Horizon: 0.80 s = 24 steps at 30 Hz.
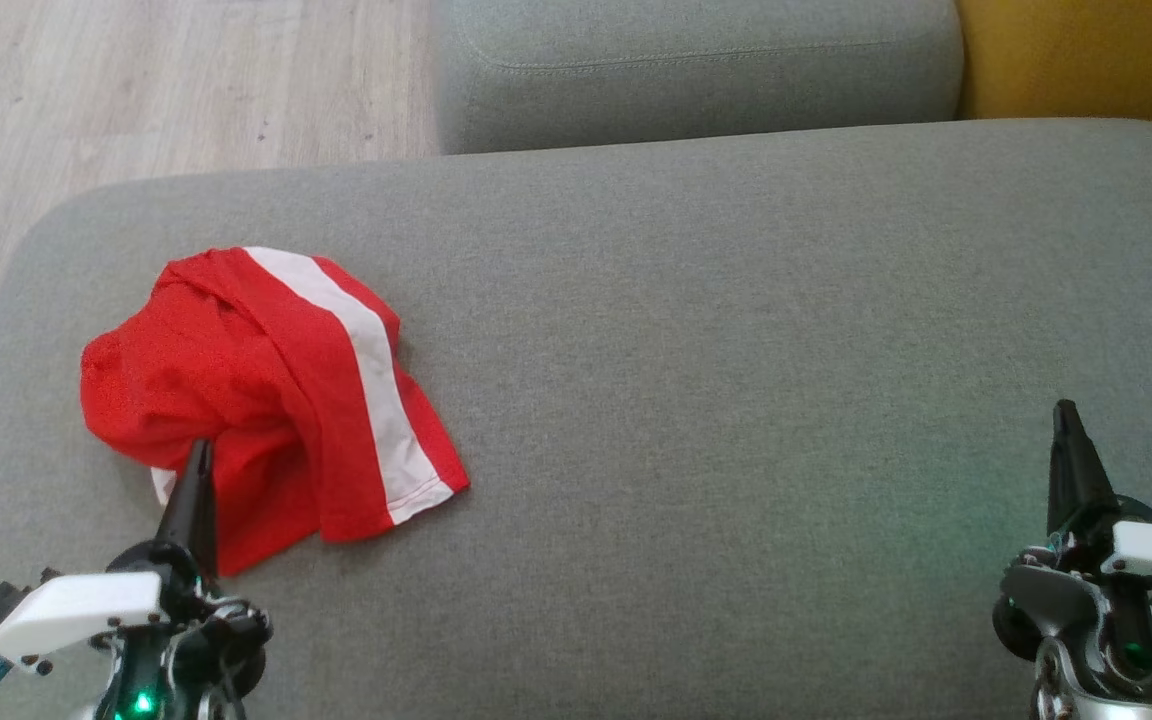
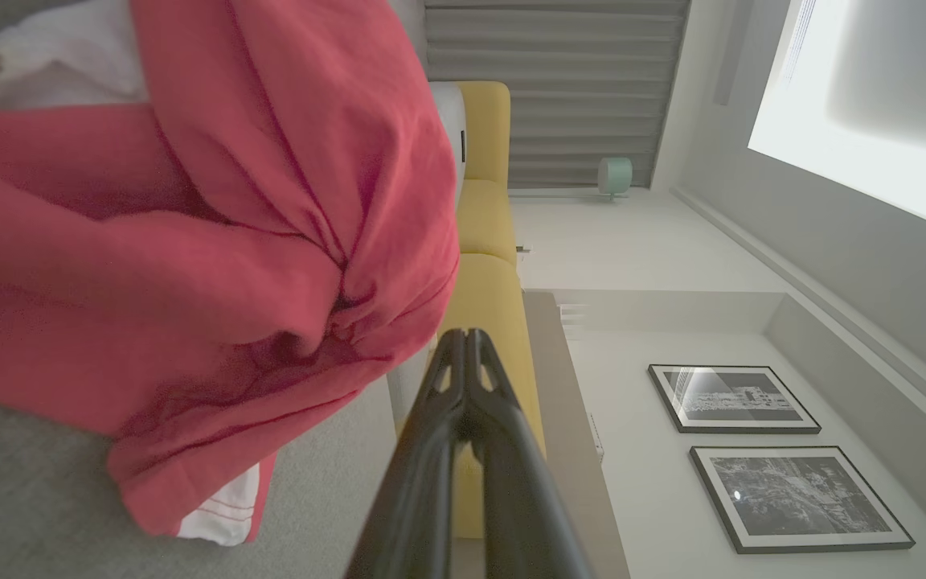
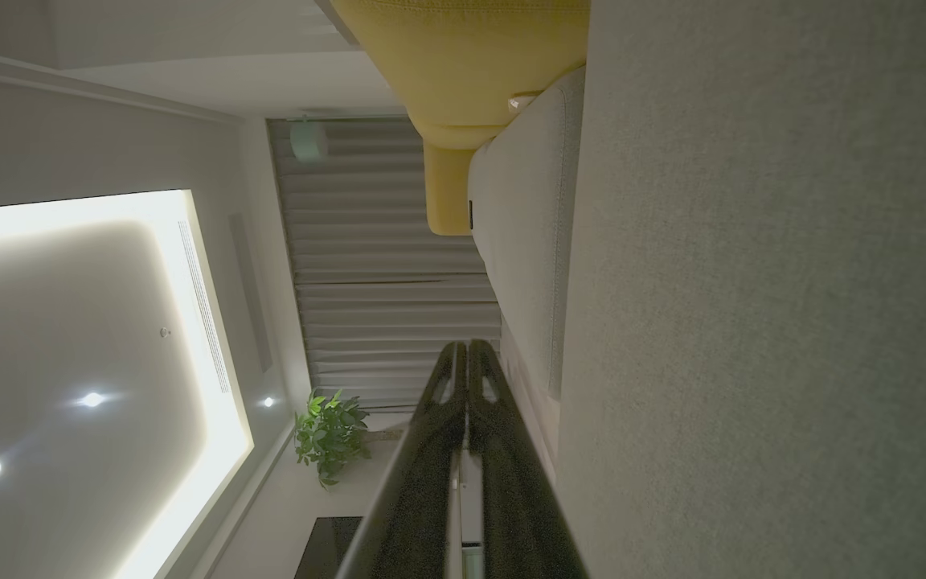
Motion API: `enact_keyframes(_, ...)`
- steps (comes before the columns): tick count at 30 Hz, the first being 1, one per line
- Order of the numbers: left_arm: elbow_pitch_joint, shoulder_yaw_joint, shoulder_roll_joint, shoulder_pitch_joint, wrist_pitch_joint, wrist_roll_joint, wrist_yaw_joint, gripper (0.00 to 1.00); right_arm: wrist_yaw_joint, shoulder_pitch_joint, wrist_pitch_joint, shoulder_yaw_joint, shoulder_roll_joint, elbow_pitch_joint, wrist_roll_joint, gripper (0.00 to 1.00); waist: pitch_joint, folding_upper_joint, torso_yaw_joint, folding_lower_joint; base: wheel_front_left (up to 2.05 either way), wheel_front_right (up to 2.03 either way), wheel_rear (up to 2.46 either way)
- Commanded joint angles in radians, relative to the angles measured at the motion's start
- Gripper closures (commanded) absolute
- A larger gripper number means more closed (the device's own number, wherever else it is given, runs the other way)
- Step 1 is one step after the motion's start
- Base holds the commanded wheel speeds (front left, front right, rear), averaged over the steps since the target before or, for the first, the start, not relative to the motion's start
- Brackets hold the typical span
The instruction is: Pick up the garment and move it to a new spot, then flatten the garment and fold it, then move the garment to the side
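Red garment: crumpled in a loose heap on the left part of the grey seat cushion. A white stripe runs across it from its far edge to its near right corner, and a small white patch shows at its near left edge.
Left gripper: mine, clenched, the two dark fingers pressed flat together with nothing between them. From my head it stands at the garment's near edge, its tip over the red cloth.
Contact on the left: I cannot tell whether the tip touches the cloth. From the left wrist, the bunched red folds sit just beside my fingertips, gathered into a pucker.
Right gripper: mine, also clenched and empty. It is over bare grey fabric on the right of the cushion, well apart from the garment.
Seat cushion: plain grey weave with rounded corners.
Beyond it: a grey back cushion, a yellow cushion to its right, and a pale wooden floor at the far left.
Left wrist background: two framed pictures on a pale wall.
Right wrist background: grey upholstery runs alongside my fingers, with a leafy plant and a ribbed curtain further off.
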Motion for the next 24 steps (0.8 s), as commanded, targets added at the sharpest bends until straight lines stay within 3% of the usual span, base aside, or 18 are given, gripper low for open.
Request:
enact_keyframes(1, -0.030, 0.035, 0.008, -0.060, 0.003, -0.005, -0.007, 1.00, -0.001, -0.021, 0.006, 0.021, -0.005, -0.038, -0.001, 1.00, 0.000, 0.0000, 0.000, 0.0000, 0.00, 0.00, 0.00)
enact_keyframes(23, -0.030, 0.035, 0.008, -0.060, 0.003, -0.005, -0.007, 1.00, -0.001, -0.021, 0.006, 0.021, -0.005, -0.038, -0.001, 1.00, 0.000, 0.0000, 0.000, 0.0000, 0.00, 0.00, 0.00)
enact_keyframes(24, 0.000, 0.000, 0.000, 0.000, 0.000, 0.000, 0.000, 0.00, 0.000, 0.000, 0.000, 0.000, 0.000, 0.000, 0.000, 0.00, 0.000, 0.0000, 0.000, 0.0000, 0.00, 0.00, 0.00)
